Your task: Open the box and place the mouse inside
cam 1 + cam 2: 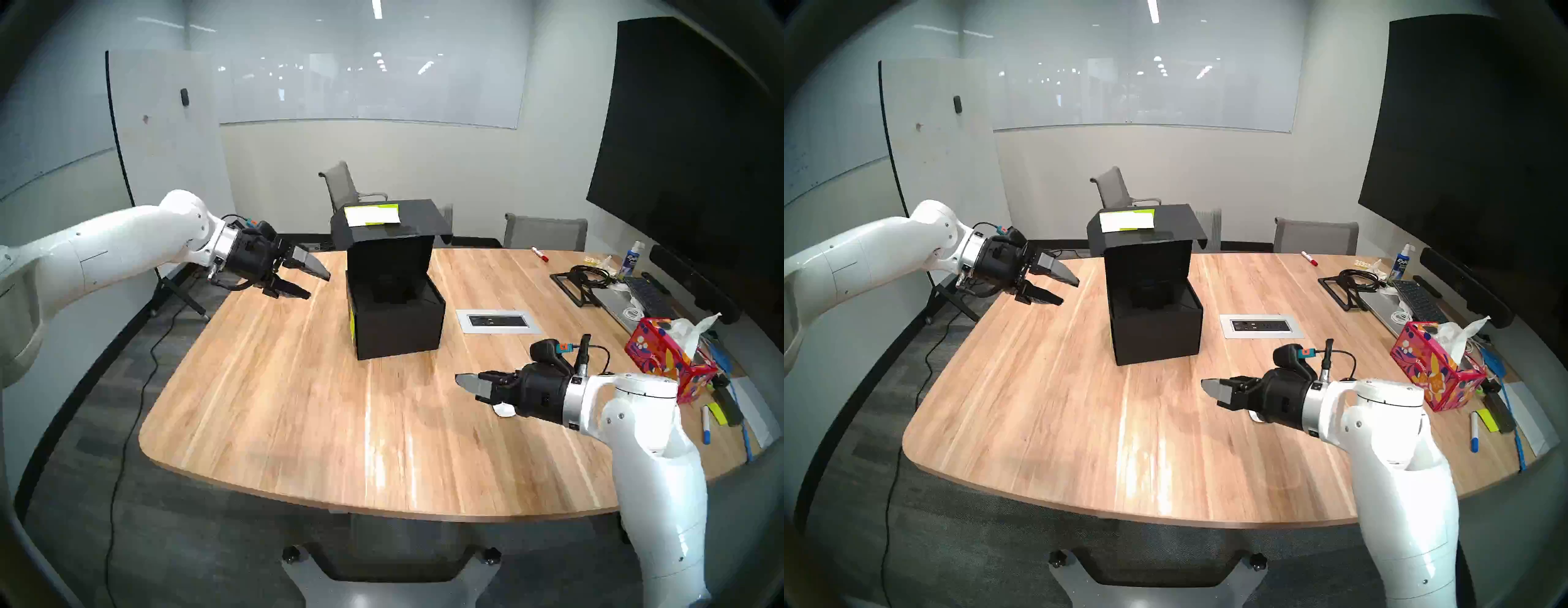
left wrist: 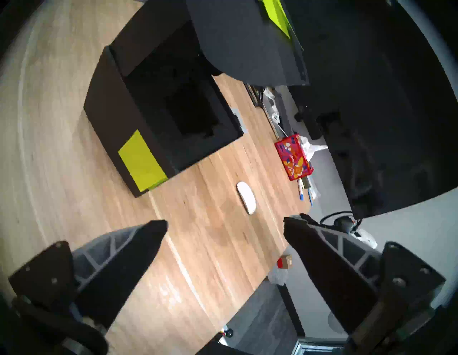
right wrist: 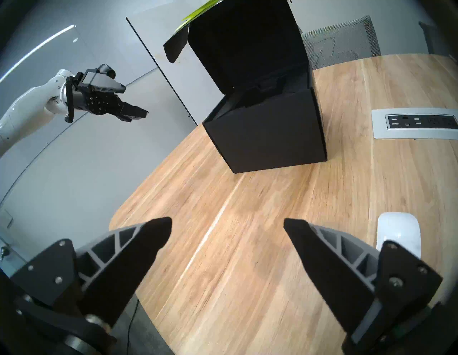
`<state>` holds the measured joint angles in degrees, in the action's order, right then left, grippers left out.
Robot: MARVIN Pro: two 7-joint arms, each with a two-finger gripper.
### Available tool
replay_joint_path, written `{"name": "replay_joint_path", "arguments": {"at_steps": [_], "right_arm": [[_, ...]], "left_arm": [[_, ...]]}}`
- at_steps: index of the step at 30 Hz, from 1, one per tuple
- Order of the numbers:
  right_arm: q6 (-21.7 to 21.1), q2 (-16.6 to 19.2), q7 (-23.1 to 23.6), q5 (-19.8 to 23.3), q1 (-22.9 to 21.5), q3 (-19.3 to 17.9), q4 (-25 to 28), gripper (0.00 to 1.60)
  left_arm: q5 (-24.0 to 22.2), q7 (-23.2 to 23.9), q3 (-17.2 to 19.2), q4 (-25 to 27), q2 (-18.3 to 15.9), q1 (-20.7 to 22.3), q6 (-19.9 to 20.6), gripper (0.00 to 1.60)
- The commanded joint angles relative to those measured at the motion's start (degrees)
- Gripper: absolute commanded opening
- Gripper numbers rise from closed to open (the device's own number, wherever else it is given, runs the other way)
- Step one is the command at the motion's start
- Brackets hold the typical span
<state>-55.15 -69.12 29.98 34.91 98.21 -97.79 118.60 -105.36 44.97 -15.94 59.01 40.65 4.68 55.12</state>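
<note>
We see the box (image 1: 396, 327) standing near the middle of the wooden tabletop (image 1: 297, 424), its lid (image 1: 392, 225) swung up and back so the dark recessed insert (image 2: 188, 109) lies exposed. A white label and a yellow-green sticky note (image 1: 371, 213) sit on the raised lid's top, and another yellow-green note (image 2: 141, 161) shows on one outer wall of the box.

Our left hand (image 1: 316, 284) hangs in the air at about nine o'clock from the box, well apart from it, tilted downward toward it. Its two fingers are spread wide with nothing between them, as the left wrist view confirms.

Our right hand (image 1: 471, 388) hovers low over the tabletop at about four o'clock from the box, pointing toward the table's middle. Its fingers (image 3: 148, 248) are also spread, and only bare wood lies between them.

The mouse (image 3: 399, 233) rests flat on the tabletop, outside the box, just beside our right hand; in the right wrist view it lies partly behind the right finger, and in the head view only a white sliver (image 1: 505, 409) peeks out under the hand. From the left wrist we see the whole white oval (image 2: 246, 197) lying alone on the wood at roughly five o'clock from the box.

A red floral tissue box (image 1: 666, 361) stands at the tabletop's right edge, around three o'clock from the box, and a grey power outlet plate (image 1: 498, 321) is set into the wood between them.
</note>
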Motion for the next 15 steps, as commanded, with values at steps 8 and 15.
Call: {"name": "replay_joint_path", "arguments": {"at_steps": [8, 15], "right_arm": [[0.15, 0.14, -0.02, 0.07, -0.41, 0.09, 1.07, 1.6], [0.15, 0.14, -0.04, 0.07, -0.42, 0.09, 1.09, 1.6]], "left_arm": [[7.35, 9.08, -6.73, 3.26, 2.83, 8.49, -0.12, 1.56], [6.93, 9.25, -8.86, 2.44, 5.47, 9.8, -0.12, 1.58]]}}
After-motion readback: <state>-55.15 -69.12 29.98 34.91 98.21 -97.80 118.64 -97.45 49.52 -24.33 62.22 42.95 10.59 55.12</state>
